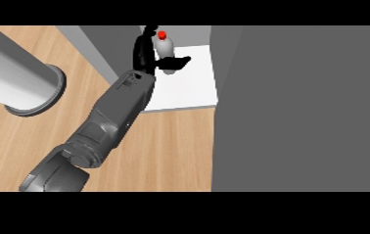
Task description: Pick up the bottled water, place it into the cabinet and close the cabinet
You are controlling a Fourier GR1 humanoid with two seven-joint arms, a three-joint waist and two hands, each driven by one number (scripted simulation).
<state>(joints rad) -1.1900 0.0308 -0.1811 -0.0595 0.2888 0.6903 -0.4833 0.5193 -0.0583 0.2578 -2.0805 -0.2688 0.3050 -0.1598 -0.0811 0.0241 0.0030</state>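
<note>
The bottled water, pale with a red cap, stands upright over the back left part of the cabinet's white shelf. My left hand is curled round it, fingers on its left side and the thumb across its lower right. The grey forearm runs from the lower left up to the hand. The lower part of the bottle is hidden by the thumb, so I cannot tell whether it rests on the shelf. My right hand does not show.
A large dark grey cabinet panel fills the right side of the view. A grey wall of the cabinet stands left of the shelf. A pale grey cylinder stands on the wooden counter at the left.
</note>
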